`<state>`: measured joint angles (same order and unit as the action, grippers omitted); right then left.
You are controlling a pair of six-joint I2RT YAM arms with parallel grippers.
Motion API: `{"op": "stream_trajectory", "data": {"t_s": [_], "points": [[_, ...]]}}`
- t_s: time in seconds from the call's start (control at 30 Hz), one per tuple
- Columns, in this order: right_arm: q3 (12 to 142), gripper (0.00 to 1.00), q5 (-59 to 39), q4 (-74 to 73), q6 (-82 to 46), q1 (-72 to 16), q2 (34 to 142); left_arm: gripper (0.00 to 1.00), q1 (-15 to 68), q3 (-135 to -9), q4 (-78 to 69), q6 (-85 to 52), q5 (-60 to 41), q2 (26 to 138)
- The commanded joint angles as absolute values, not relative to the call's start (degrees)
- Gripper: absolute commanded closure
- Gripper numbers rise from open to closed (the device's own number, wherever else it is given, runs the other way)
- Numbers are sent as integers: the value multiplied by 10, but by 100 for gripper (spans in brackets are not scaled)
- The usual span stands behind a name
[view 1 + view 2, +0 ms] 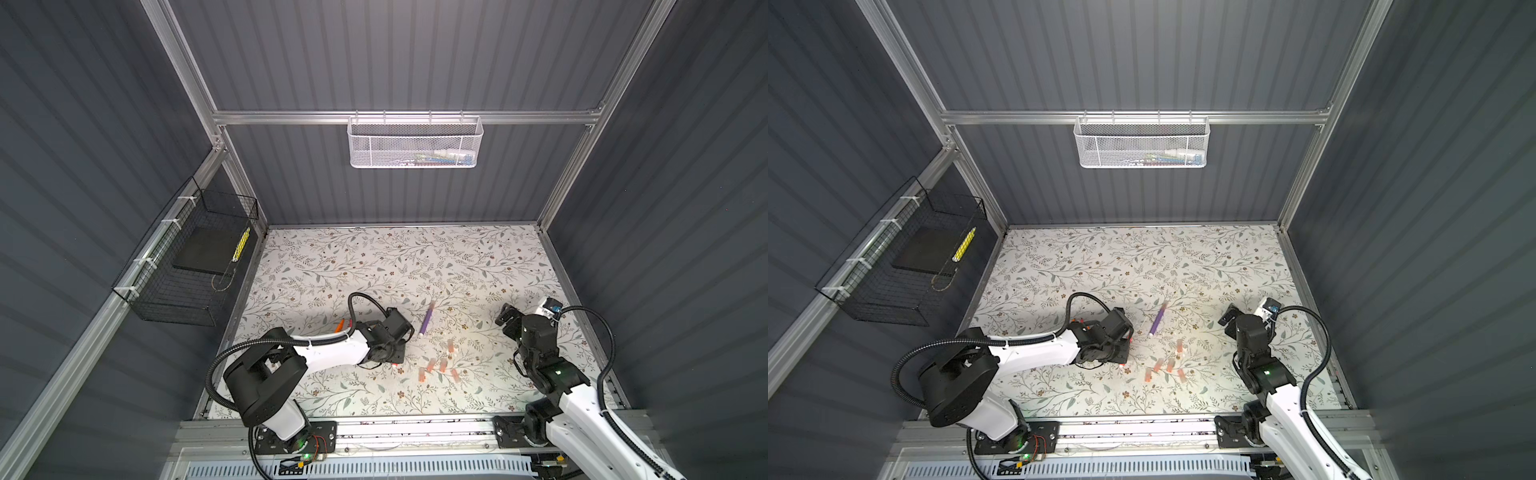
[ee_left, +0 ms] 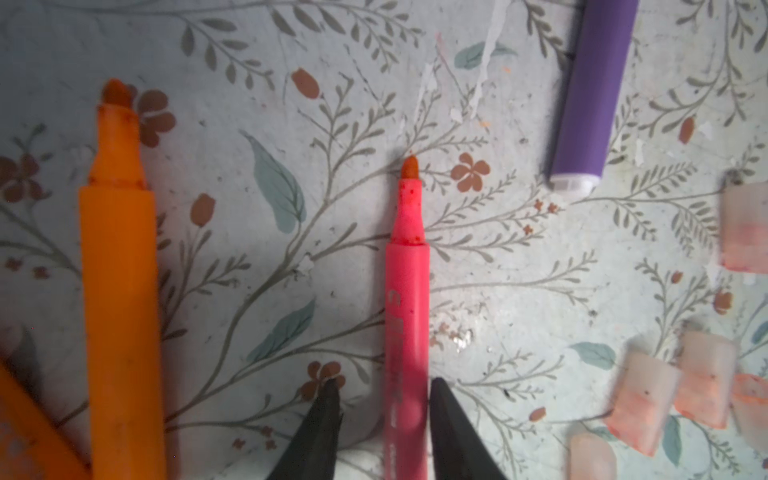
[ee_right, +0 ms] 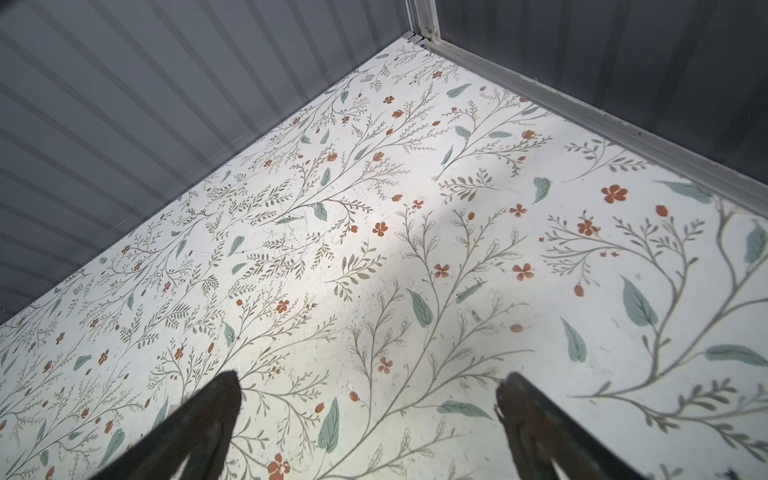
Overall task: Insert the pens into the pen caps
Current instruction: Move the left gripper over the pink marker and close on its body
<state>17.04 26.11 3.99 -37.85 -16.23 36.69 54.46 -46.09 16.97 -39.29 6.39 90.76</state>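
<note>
Early stage, by the look of it. The pink pen and orange pen both show bare tips. The pen caps lie loose in a cluster near the purple pen, off its plugged end, and I see one more on the purple pen. The purple pen's other end looks pale in both top views; it is capped. So at least 2 pens are left, likely more.

The pink pen lies on the surface beside the purple pen. Its long axis is roughly parallel to it, and its tip points away from the left wrist. The orange pen lies beside the pink one, roughly parallel too.

The left end effector sits astride the pink barrel with its jaws narrowed. 1 finger touches and the other shows a sliver of gap, so I judge it not clamped.

The right end effector has its jaws wide and empty, well apart from the purple pen.
</note>
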Motion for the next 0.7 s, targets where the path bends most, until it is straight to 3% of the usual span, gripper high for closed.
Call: {"op": "stream_trajectory", "data": {"t_s": [0.0,0.23,0.67], "points": [[164,1,263,43,-369,-161,361,71,550,-440,193,-398,44,931],[161,1,262,42,-369,-161,356,78,554,-450,214,-397,51,951],[160,1,260,40,-368,-161,353,76,567,-475,271,-390,82,970]]}}
